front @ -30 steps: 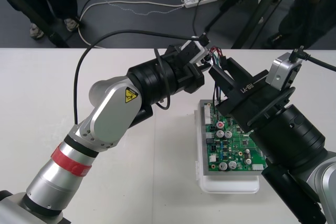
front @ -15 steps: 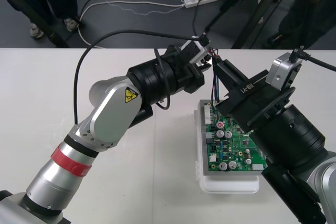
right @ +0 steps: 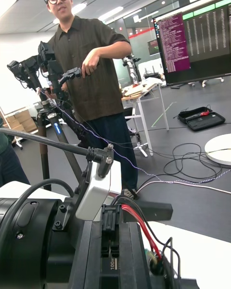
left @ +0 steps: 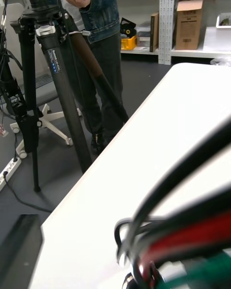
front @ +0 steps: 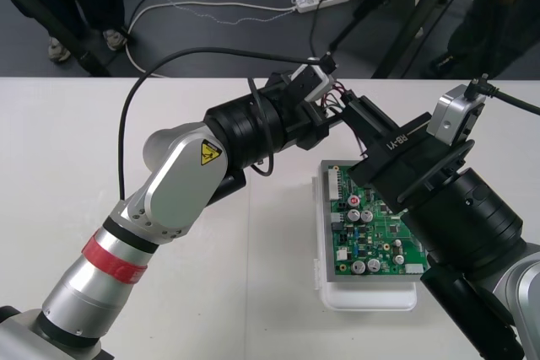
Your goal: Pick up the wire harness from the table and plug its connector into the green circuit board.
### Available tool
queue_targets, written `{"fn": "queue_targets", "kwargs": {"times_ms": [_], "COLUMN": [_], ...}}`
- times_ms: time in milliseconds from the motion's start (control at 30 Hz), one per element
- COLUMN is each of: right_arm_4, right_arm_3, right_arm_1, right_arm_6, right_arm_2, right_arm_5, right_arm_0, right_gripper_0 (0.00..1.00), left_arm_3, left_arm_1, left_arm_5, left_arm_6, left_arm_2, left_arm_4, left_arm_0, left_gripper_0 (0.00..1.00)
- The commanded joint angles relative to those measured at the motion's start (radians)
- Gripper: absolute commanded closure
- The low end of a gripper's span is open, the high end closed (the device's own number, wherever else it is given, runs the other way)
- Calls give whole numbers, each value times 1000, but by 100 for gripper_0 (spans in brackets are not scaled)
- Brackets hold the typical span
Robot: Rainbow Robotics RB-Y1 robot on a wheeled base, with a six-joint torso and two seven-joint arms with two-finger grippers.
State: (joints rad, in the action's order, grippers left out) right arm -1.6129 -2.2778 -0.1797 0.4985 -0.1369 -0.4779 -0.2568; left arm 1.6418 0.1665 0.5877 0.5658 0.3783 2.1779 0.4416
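Observation:
The wire harness hangs in the air above the far end of the green circuit board, between the two grippers. My right gripper comes in from the right and is shut on the harness. In the right wrist view its black plug sits between the closed fingers, and red and black wires trail off beside them. My left gripper faces it from the left, open, its camera housing close behind the plug. The left wrist view has the red and black wires right in front of it.
The board rests on a white base at the right of the table. The left arm's black cable arches over the table's far edge. Bare table lies to the left.
The right gripper closed on the harness. The left gripper's fingers then spread and let go of the wires. Both arms stayed in place.

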Motion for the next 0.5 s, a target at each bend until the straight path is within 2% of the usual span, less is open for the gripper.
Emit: {"fn": "queue_targets", "kwargs": {"times_ms": [33,500], "right_arm_4": [7,8], "right_arm_3": [-37,-37], "right_arm_1": [-24,-35], "right_arm_6": [45,46], "right_arm_2": [-23,-24], "right_arm_5": [9,9], "right_arm_0": [4,4], "right_gripper_0": [100,100], "left_arm_3": [49,76], "left_arm_1": [-7,44], "left_arm_5": [-54,-52], "left_arm_6": [48,40], "left_arm_2": [19,-15], "left_arm_4": [-21,-69], "left_arm_0": [37,37], "left_gripper_0": [0,0]}}
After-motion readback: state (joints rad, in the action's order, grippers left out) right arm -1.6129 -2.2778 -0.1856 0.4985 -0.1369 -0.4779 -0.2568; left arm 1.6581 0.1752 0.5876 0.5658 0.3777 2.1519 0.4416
